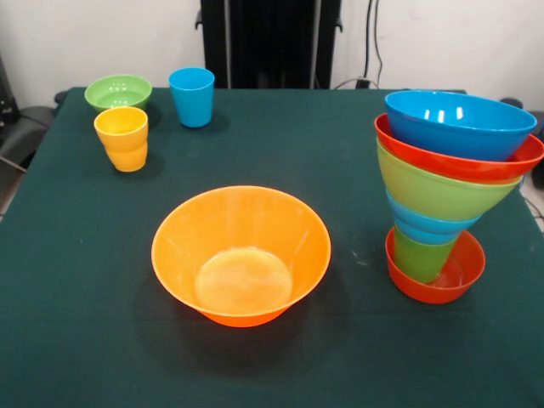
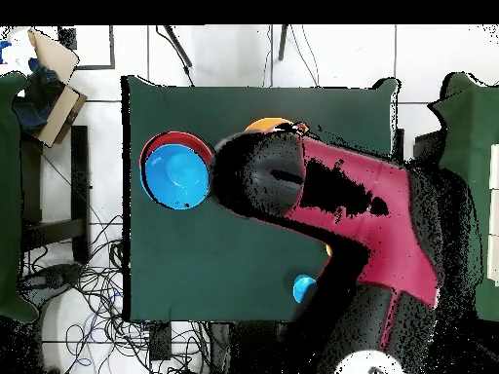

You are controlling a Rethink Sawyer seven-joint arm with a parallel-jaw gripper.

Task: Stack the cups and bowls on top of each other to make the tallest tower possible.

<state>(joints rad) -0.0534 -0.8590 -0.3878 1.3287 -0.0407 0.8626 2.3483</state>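
The tower [image 1: 450, 187] stands at the right of the table: a red-orange small bowl [image 1: 446, 285] lowest, a green cup [image 1: 422, 255] in it, then blue, green, red and blue bowls widening upward and leaning a little. From overhead its blue top bowl [image 2: 177, 175] shows inside a red rim. A large orange bowl [image 1: 240, 255] sits upright mid-table. At the far left stand a yellow-orange cup [image 1: 121, 138], a small green bowl [image 1: 118, 92] and a blue cup [image 1: 191, 96]. The red and black arm [image 2: 341, 209] spreads over the table's middle in the overhead view and hides the gripper.
A dark green cloth covers the table [image 1: 357, 365]. In the overhead view the arm leaves only a sliver of the orange bowl [image 2: 268, 125] and part of the blue cup [image 2: 304, 288] showing. A cardboard box [image 2: 54, 73] and cables [image 2: 88, 292] lie on the floor beside the table.
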